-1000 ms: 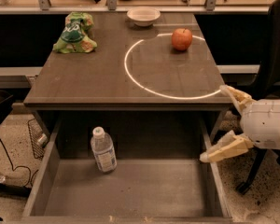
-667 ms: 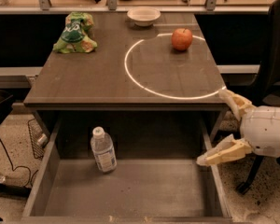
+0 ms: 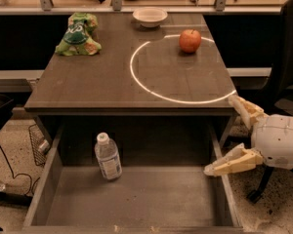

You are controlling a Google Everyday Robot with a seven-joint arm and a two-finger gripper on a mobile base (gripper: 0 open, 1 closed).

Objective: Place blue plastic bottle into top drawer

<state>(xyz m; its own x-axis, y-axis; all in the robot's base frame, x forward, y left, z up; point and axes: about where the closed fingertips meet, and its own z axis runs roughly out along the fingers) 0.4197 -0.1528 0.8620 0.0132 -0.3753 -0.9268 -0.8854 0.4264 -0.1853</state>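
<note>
The blue plastic bottle (image 3: 108,156), clear with a white cap and pale label, stands upright inside the open top drawer (image 3: 136,199), at its back left. My gripper (image 3: 223,133) is at the right, over the drawer's right wall and just below the desk's front right corner. It is open and empty, one cream finger pointing up toward the desk corner and the other pointing down-left over the drawer wall. It is well apart from the bottle.
On the desk top (image 3: 88,82) lie a green snack bag (image 3: 78,34) at the back left, a white bowl (image 3: 150,16) at the back middle and a red apple (image 3: 190,40) at the back right. A chair base (image 3: 256,191) stands at the right.
My gripper's fingertips have drifted slightly left, toward the drawer's inside. The bottle has not moved.
</note>
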